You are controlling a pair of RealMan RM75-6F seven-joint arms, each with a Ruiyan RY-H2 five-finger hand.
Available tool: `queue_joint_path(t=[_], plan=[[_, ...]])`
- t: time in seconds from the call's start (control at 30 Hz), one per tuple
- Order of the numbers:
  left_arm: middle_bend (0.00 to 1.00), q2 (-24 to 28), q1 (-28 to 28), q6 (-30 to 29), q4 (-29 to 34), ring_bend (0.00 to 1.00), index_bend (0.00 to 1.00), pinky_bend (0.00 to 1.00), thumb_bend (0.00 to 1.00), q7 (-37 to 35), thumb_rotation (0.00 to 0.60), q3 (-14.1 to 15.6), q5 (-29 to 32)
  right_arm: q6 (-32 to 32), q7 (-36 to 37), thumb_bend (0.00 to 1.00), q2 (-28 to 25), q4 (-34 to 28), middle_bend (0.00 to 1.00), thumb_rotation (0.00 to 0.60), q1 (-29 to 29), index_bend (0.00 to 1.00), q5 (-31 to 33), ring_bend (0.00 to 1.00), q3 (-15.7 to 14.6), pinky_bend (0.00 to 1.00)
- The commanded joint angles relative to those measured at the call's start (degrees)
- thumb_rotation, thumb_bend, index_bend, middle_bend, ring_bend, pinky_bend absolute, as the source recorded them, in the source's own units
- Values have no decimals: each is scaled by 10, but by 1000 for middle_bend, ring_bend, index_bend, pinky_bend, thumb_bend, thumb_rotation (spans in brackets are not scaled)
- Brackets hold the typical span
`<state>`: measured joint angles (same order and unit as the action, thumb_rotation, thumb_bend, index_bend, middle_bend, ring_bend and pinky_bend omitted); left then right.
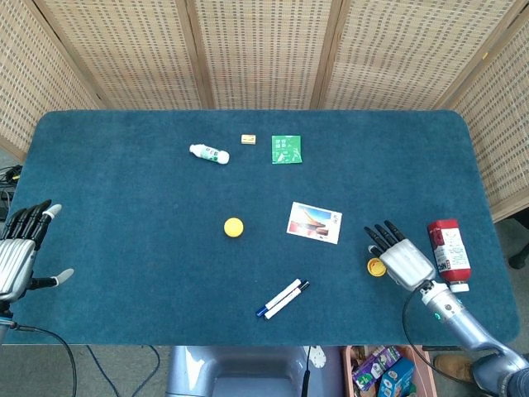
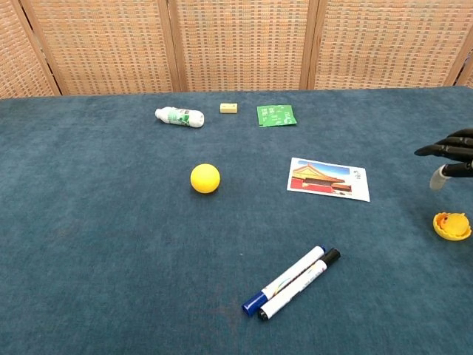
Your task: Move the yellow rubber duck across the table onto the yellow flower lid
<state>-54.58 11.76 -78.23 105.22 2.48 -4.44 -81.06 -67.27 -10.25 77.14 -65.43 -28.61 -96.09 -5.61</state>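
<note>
The small yellow rubber duck (image 2: 454, 220) sits on the yellow flower lid (image 2: 446, 234) near the table's right edge. In the head view the two show as one yellow spot, the duck (image 1: 376, 266), just left of my right hand (image 1: 401, 258). That hand (image 2: 452, 151) hovers above and behind the duck, fingers spread, holding nothing and clear of it. My left hand (image 1: 18, 252) rests open at the far left edge, empty.
A yellow ball (image 2: 205, 178) lies mid-table, a postcard (image 2: 328, 179) to its right, two markers (image 2: 290, 282) near the front. A white bottle (image 2: 179, 117), a small block (image 2: 229, 108) and a green packet (image 2: 276, 115) lie at the back. A red bottle (image 1: 448, 252) lies beside my right hand.
</note>
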Motion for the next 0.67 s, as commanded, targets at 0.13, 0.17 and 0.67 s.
queue_joint_path(t=[0.13, 0.17, 0.67], plan=[[0, -11, -11, -21, -10, 0, 0, 0, 0, 8, 600, 5, -12, -142, 12, 25, -62, -118, 0, 600, 98, 12, 52, 0, 25, 0], [0, -15, -14, -27, -13, 0, 0, 0, 0, 10, 600, 6, -14, -151, 13, 2, -66, -134, 0, 600, 109, 0, 63, 0, 27, 0], [0, -62, -56, -82, -89, 0, 0, 0, 0, -22, 600, 30, -49, -269, 61, 0, -82, -226, 0, 600, 219, 0, 93, 0, 46, 0]])
